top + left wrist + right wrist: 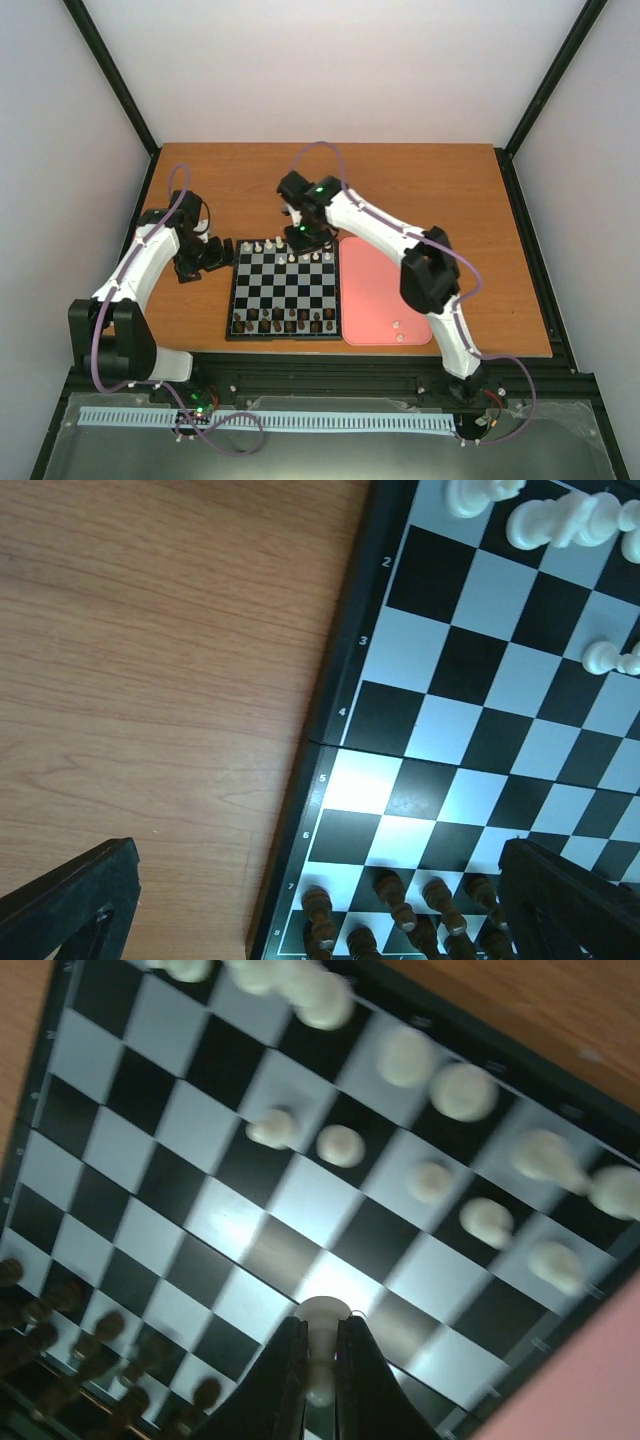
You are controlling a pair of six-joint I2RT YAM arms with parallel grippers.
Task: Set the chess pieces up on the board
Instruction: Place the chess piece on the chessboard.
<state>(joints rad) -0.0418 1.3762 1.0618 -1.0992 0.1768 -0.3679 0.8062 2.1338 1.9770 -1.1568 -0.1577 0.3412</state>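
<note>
Right gripper [322, 1332] pinches one cream chess piece [322, 1312] upright above the board [284, 284], toward its 12 o'clock edge, likely to seat it among the white rows. Left gripper [214, 255] hovers spread wide, holding nothing, at the board's 9 o'clock edge, clear of the work.

Your board [285, 290] lies flat, black and pale grey checks; tiny cream chess pieces [260, 245] stand along its 12 o'clock edge

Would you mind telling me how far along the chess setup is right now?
Done: the dark pieces stand on the board's near rows, and several white pieces stand at the far end. In hand: the right pincer grips another white piece above the board. Left: two more whites lie on the pink tray.
</note>
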